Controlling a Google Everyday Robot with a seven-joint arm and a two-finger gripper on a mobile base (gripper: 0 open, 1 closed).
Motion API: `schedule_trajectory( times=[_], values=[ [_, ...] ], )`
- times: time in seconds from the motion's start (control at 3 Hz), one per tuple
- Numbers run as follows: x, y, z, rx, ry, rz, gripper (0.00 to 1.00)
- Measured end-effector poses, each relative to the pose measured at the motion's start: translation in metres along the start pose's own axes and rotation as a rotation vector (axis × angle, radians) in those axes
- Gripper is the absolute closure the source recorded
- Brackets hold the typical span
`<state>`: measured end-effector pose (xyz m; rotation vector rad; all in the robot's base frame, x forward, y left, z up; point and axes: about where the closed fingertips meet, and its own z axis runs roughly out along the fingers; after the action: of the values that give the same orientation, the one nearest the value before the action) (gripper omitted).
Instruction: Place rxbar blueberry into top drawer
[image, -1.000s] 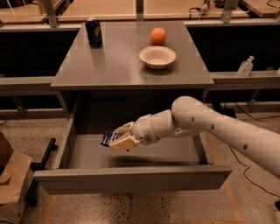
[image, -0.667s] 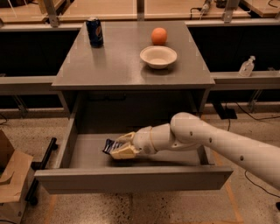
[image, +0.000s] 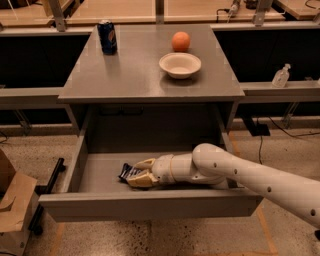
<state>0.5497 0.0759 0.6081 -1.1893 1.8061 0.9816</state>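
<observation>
The top drawer (image: 150, 206) is pulled out from under the grey table (image: 135, 75). My white arm reaches in from the right, and my gripper (image: 136, 173) sits low inside the drawer, near its floor left of centre. The fingers (image: 142, 180) are opening around the rxbar blueberry (image: 128, 172), a dark navy bar whose end sticks out to the left and lies at or just above the drawer floor.
On the table stand a blue soda can (image: 107, 36) at the back left, an orange (image: 181, 41) and a white bowl (image: 180, 65). A cardboard box (image: 12, 205) sits on the floor at the left. A clear bottle (image: 281, 76) stands on the right shelf.
My gripper has gone down into the drawer with the bar, from mid-height above the drawer floor to close against it.
</observation>
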Motion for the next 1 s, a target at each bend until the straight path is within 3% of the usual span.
schedule_trajectory(
  times=[0.33, 0.67, 1.0],
  values=[
    [0.001, -0.008, 0.002, 0.024, -0.012, -0.004, 0.16],
    [-0.018, -0.014, -0.009, 0.066, -0.032, -0.053, 0.00],
    [-0.049, -0.018, -0.022, 0.110, -0.056, -0.125, 0.00]
  ],
)
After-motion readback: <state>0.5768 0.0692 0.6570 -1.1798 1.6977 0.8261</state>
